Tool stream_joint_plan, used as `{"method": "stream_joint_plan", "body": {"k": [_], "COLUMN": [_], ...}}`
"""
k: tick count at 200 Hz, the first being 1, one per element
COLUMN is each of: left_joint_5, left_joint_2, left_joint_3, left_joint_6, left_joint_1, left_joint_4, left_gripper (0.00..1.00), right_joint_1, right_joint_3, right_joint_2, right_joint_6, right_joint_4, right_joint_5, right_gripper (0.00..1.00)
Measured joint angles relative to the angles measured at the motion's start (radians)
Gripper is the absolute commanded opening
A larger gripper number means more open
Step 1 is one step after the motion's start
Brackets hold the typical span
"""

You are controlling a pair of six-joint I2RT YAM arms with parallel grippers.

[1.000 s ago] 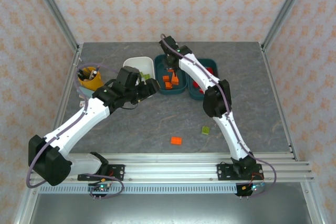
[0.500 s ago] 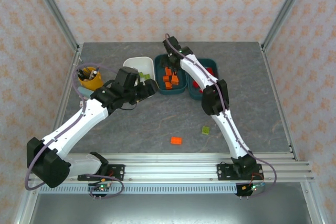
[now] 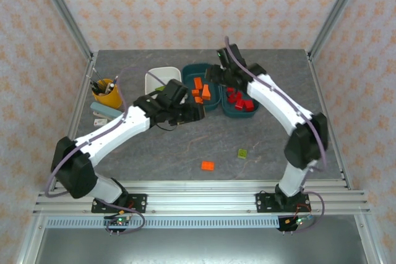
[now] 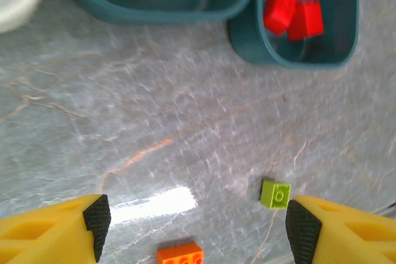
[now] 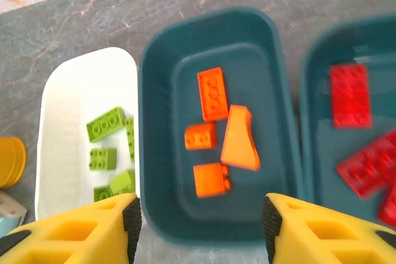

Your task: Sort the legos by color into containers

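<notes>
I am hovering my right gripper (image 5: 201,230), jaws apart and empty, over the middle teal tub (image 5: 150,153), which is holding four orange bricks (image 5: 213,94). Green bricks (image 5: 105,123) are lying in the white tub (image 5: 62,109), red bricks (image 5: 349,94) in the other teal tub (image 5: 309,115).

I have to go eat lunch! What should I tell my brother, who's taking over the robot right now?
The left end effector is open and empty above the table.
The right end effector is open and empty over the middle teal tub.
Done: lime green bricks in the white tub, orange bricks in the middle teal tub, red bricks in the right teal tub.
Left: one orange brick and one lime green brick on the table.
</notes>
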Motion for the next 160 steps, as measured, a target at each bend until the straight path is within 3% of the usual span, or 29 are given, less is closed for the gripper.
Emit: {"method": "stream_joint_plan", "body": {"k": [34,63,103,160], "left_joint_5": [-0.004,-0.014,-0.046,-0.092], "left_joint_2": [0.149,0.302,0.538,0.773], "left_joint_3": [0.104,0.225,0.448,0.723], "left_joint_6": [0.031,0.045,0.05,0.032], "left_joint_1": [-0.125,-0.23,-0.357,-0.428], "left_joint_4": [-0.026,-0.047,-0.129,-0.29], "left_gripper": [0.76,0.77,0.82,0.82], "right_joint_1": [0.01,0.013,0.013,0.008], "right_joint_3": [-0.333,-0.493,-0.564,-0.588], "right_joint_2": [-0.307,-0.579,-0.903,-1.101], "right_joint_6": [0.085,0.148,0.227,0.311], "right_joint_4": [-0.031,-0.154,-0.372,-0.607], "right_joint_5": [0.034,0.072,0.104,0.129], "right_gripper": [0.55,0.57,0.65,0.68]}}
